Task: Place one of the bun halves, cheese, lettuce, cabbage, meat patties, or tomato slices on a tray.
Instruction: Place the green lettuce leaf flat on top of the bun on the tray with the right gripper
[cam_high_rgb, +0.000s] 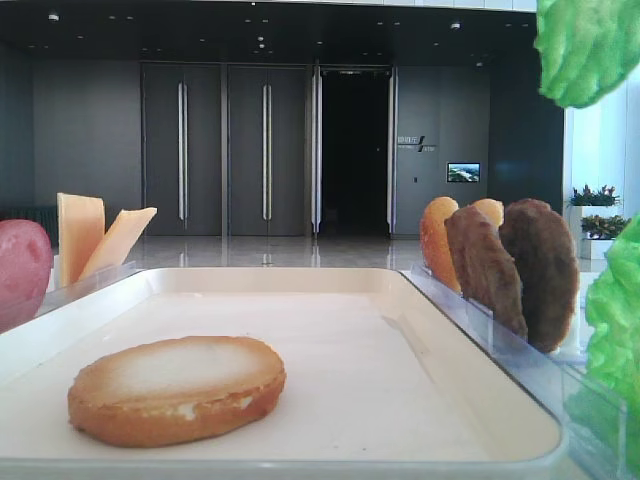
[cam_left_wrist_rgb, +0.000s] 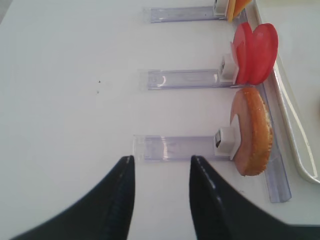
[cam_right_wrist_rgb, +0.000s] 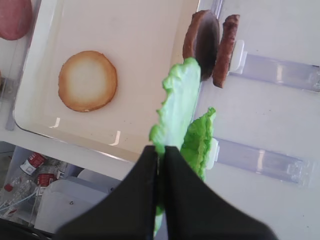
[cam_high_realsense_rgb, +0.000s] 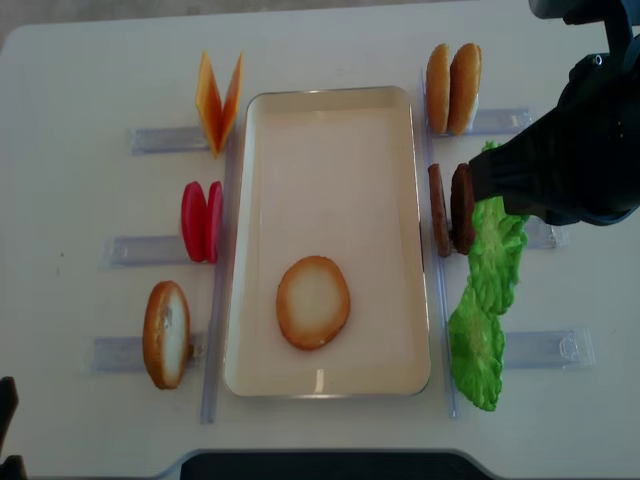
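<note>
My right gripper is shut on a green ruffled lettuce leaf, which hangs in the air beside the right rim of the cream tray, next to the two meat patties. One bun half lies flat on the tray, pale face up. A second lettuce leaf stands in its clear holder below the held one. My left gripper is open and empty over bare table, near an upright bun half and the tomato slices. Cheese stands at the tray's upper left.
Two more bun halves stand at the tray's upper right. Clear plastic holders lie along both sides of the tray. The table's front edge runs just below the tray.
</note>
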